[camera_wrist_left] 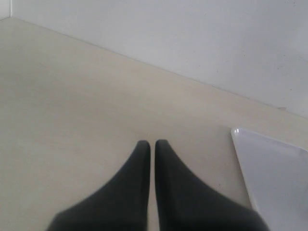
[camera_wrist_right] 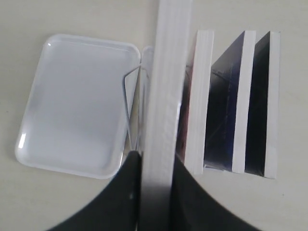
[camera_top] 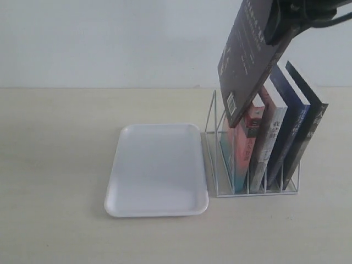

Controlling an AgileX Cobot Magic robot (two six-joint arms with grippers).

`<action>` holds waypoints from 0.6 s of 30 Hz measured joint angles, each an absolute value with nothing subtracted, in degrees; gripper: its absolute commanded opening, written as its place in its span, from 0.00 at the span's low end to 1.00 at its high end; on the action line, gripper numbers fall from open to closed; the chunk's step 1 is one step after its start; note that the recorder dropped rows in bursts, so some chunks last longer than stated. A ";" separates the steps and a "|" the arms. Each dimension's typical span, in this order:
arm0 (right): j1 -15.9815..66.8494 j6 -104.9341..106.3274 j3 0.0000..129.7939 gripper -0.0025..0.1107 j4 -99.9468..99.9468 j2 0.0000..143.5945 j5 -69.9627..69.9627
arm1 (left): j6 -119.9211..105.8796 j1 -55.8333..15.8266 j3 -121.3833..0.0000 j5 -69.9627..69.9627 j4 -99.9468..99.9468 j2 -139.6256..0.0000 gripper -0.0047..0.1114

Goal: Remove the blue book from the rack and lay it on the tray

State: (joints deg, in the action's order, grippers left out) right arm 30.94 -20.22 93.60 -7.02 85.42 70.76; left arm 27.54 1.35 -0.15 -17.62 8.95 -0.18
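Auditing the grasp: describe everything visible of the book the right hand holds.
The blue book shows only its dark back cover with white print and a code patch; front hidden. Closed paperback, tilted, raised above the rack, low corner overlapping the racked books in the exterior view, contact unclear. The right hand clamps its upper end across the white page block.

Matte black jaws, tapered, narrow rounded tips

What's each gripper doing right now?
Left gripper: shut, holding nothing.
Right gripper: shut on the blue book, held tilted over the rack.
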 measured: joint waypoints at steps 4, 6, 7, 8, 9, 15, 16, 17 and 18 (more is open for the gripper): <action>30.94 -20.22 91.59 0.02 -6.75 85.42 70.53 | 27.54 1.35 -0.15 -17.62 8.95 -0.18 0.08; 30.97 -20.22 91.44 0.02 -6.64 85.42 70.39 | 27.54 1.35 -0.15 -17.62 8.95 -0.18 0.08; 30.97 -20.22 91.40 0.02 -6.52 85.42 70.39 | 27.54 1.35 -0.15 -17.62 8.95 -0.18 0.08; 30.97 -20.22 91.40 0.02 -6.52 85.42 70.39 | 27.54 1.35 -0.15 -17.62 8.95 -0.18 0.08; 30.97 -20.22 91.40 0.02 -6.52 85.42 70.39 | 27.54 1.35 -0.15 -17.62 8.95 -0.18 0.08; 31.08 -20.22 91.40 0.02 -6.41 89.73 70.11 | 27.54 1.35 -0.15 -17.62 8.95 -0.18 0.08; 31.08 -20.22 91.40 0.02 -6.41 91.03 70.11 | 27.54 1.35 -0.15 -17.62 8.95 -0.18 0.08; 31.08 -20.22 91.40 0.02 -6.41 92.32 70.03 | 27.54 1.35 -0.15 -17.62 8.95 -0.18 0.08; 31.08 -20.22 91.40 0.02 -6.29 93.33 70.03 | 27.54 1.35 -0.15 -17.62 8.95 -0.18 0.08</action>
State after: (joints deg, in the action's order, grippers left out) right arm 31.08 -20.22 91.40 -6.29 93.33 70.03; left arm 27.54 1.35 -0.15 -17.62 8.95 -0.18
